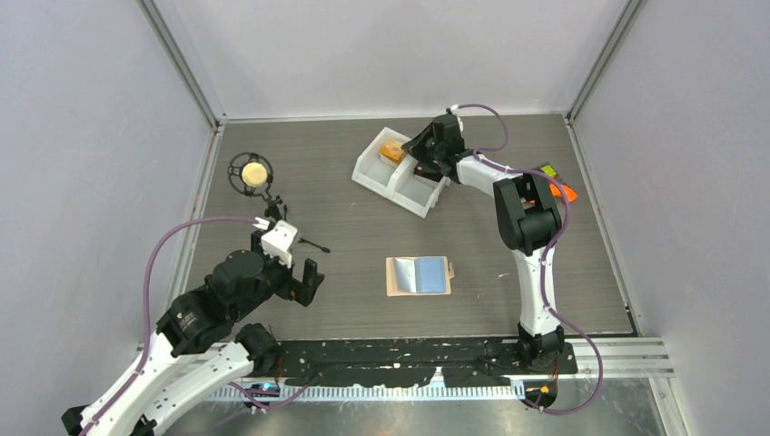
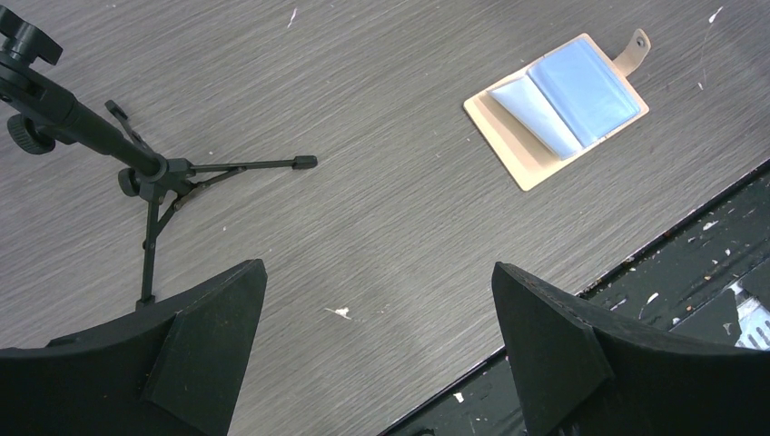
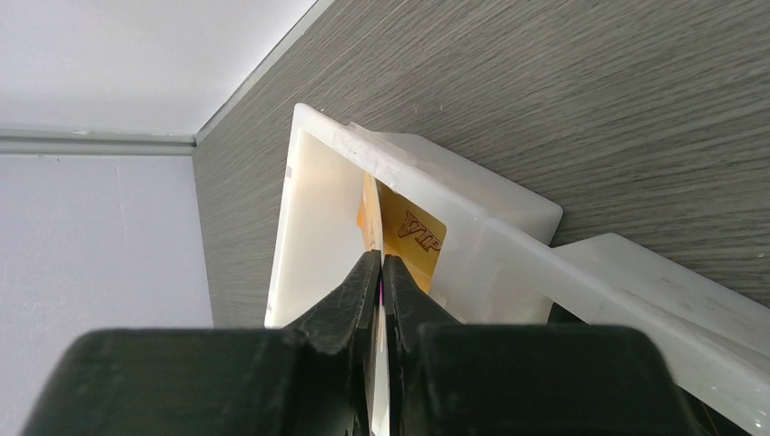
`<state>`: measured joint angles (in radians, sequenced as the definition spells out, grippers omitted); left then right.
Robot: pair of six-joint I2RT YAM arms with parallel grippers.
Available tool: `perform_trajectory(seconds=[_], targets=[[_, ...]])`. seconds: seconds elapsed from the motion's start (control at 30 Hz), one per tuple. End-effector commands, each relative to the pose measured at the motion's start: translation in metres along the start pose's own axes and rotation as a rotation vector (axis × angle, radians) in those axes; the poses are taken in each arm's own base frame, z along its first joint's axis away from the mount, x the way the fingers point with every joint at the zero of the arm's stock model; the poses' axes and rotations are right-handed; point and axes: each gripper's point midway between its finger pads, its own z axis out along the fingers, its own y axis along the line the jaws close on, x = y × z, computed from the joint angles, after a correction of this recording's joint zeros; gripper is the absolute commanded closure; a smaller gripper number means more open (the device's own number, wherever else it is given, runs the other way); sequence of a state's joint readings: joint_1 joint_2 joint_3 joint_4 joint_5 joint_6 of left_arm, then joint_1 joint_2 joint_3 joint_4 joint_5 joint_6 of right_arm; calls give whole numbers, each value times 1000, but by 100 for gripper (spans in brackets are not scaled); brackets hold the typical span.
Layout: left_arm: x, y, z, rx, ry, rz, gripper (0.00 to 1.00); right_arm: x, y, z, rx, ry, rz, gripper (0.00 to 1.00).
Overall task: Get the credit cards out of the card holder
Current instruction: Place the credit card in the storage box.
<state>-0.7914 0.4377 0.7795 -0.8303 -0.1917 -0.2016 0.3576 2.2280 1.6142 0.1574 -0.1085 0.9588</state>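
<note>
Fingers [image 2: 204, 350] on your left gripper [image 1: 305, 280] are spread as wide as they go and hold nothing, hanging above bare table at the left, with the small black tripod stand [image 2: 154, 186] just beside them. If you swing that arm without lifting first, a finger could catch a tripod leg and tip the stand over. Toward the middle, the card holder [image 1: 419, 275] lies folded open on the table, blue sleeves up and snap tab out, well apart from both arms. Whether any card is left in the sleeves you cannot tell from these views. Nothing pins it down, so a pull on a snug card would probably drag the whole wallet rather than free the card. Straight behind the card holder, farther back, the white bin [image 1: 370, 172] has your right gripper [image 3: 380, 259] reaching into its far-left compartment. Its jaws are pressed almost together and appear to pinch the near edge of the orange card [image 3: 416, 238], whose lettered face leans against the divider. Let go at this tilt and the card may settle on the rim or slide outside. The tips also sit very near the bin wall, so a crooked withdrawal could shove the light bin.
</note>
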Motion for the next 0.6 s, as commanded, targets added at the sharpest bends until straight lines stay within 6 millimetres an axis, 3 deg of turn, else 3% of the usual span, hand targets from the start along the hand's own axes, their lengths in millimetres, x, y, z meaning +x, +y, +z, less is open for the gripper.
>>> perform_trajectory(seconds=[0.0, 0.27, 0.57], targets=[[-5, 3, -1, -17, -14, -1, 0, -18, 9, 2, -3, -65, 12, 87], [-6, 4, -2, -22, -23, -3, 0, -28, 9, -3, 30, -94, 0, 78], [-6, 7, -3, -34, -27, -2, 0, -46, 26, -14, 27, -135, -51, 76]])
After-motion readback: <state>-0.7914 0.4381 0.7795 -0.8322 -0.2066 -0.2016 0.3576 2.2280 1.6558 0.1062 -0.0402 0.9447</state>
